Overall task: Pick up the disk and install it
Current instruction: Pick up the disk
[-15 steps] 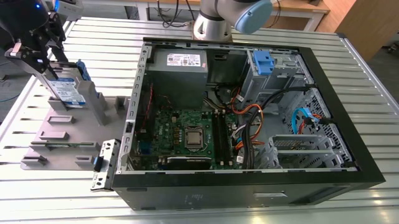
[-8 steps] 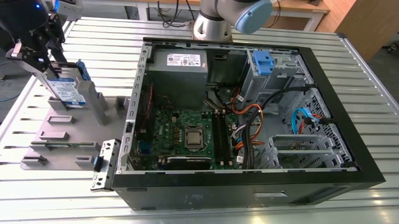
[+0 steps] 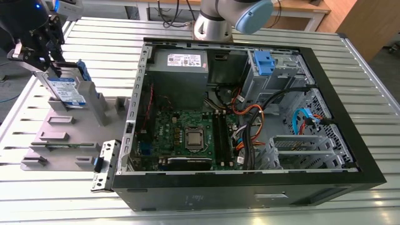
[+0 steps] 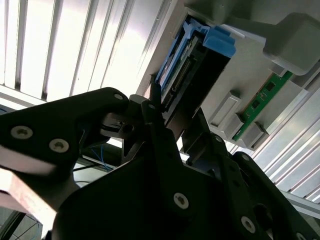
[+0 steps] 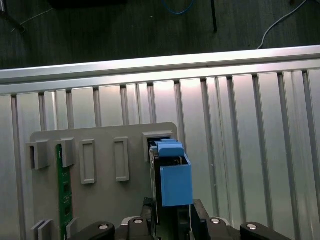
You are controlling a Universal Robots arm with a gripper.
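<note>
At the exterior view's left, beside the open computer case (image 3: 250, 197), the disk (image 3: 65, 91) stands on edge, long axis upright, in a grey stand (image 3: 62, 136), directly beneath the pincer (image 3: 55, 70), which clamps its top edge.

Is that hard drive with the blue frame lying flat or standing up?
Standing on edge: the disk rises narrow side up from the grey holder, with the gripper clasping its top edge.

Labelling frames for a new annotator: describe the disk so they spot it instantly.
Find the open computer case on the slatted table; at the exterior view's left sits a grey holder. The disk stands on edge there: silver, white-and-blue label, blue frame, unlike the bare blue bracket inside the case.
</note>
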